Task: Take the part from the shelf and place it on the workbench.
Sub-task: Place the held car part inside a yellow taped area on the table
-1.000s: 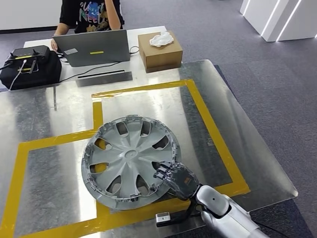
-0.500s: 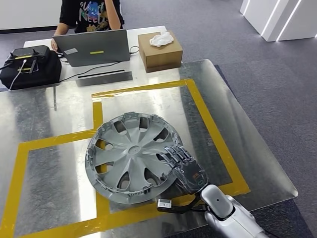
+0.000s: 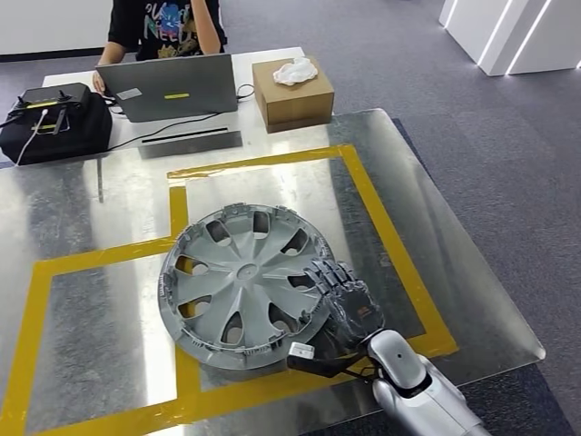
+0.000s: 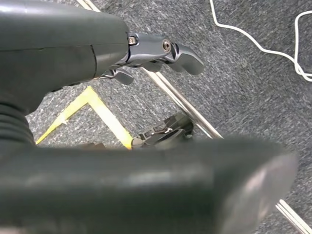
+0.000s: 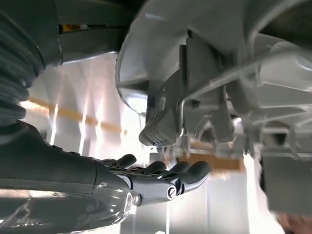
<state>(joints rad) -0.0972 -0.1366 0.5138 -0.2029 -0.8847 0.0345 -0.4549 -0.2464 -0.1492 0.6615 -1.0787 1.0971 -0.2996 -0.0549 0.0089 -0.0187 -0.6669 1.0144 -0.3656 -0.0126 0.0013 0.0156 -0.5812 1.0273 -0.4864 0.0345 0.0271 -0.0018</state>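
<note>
We see the grey hubcap (image 3: 245, 283) lying on the metal workbench (image 3: 438, 272) over the yellow tape (image 3: 390, 238), our right hand (image 3: 346, 304) holding it by its near rim.

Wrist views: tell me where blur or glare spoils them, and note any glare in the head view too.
Left wrist view: a blurred dark bulk fills the foreground; the left robot hand and the carpet behind are sharp. Right wrist view: the hubcap is soft, and bright glare off the workbench washes out the background. Head view: sharp, with patchy reflections on the metal workbench.
</note>
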